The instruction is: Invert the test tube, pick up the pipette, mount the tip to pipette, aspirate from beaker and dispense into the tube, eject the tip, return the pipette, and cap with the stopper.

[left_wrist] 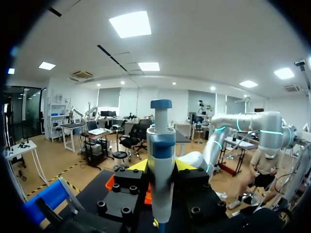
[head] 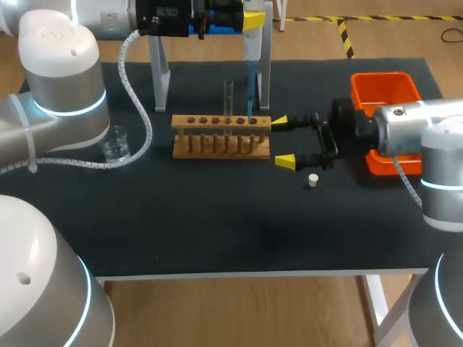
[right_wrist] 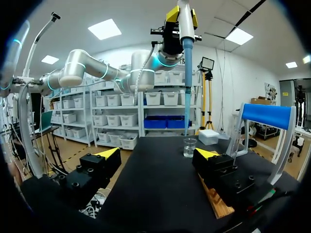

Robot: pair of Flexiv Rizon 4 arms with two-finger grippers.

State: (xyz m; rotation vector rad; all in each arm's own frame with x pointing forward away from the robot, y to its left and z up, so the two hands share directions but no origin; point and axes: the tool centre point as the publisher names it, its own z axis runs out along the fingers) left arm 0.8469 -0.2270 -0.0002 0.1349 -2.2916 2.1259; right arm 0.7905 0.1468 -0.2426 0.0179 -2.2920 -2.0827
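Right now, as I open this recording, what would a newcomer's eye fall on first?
First, the white pipette with a long blue tip, held upright in the left gripper above the wooden test tube rack at mid-table. Next, the right gripper, its yellow-tipped fingers open at the rack's right end. The bright orange bin sits at the table's right, and a small white stopper lies on the dark mat.

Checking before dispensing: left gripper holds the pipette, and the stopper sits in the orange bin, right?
No: the stopper lies on the table, not in the orange bin; the head view shows it. The left gripper does hold the pipette.
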